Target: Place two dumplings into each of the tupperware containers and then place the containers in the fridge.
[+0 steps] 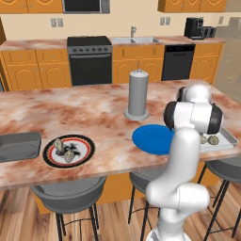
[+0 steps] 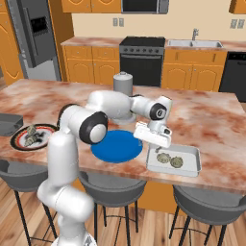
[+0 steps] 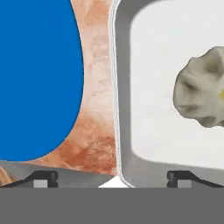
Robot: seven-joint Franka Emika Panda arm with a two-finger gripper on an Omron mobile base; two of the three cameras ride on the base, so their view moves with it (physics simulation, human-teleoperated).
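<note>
- Nearest the hand camera, the two dark fingertips are seen set far apart at the bottom of the hand view; the pincer is spread wide and nothing is held between its jaws.
- To the left of the pincer in the right base view, the blue plate lies bare on the marble counter; well beyond it, at the far left, two dumplings are left on the white plate with black-red rim, with the dark grey container just left of that plate.
- Directly below and slightly right of the pincer sits the pale container, its long axis running left to right along the counter's near edge; two dumplings are lying inside it, side by side.
- Judged from this, the pale container is filled, and the coming move turns on the remaining pair lying far to the pincer's left, across the blue plate.
- The fridge stands at the back left, beyond the counter.
- One dumpling and the tray's rounded rim between the fingertips are given close up by the hand view; the grey container's empty interior is shown by the left base view.
</note>
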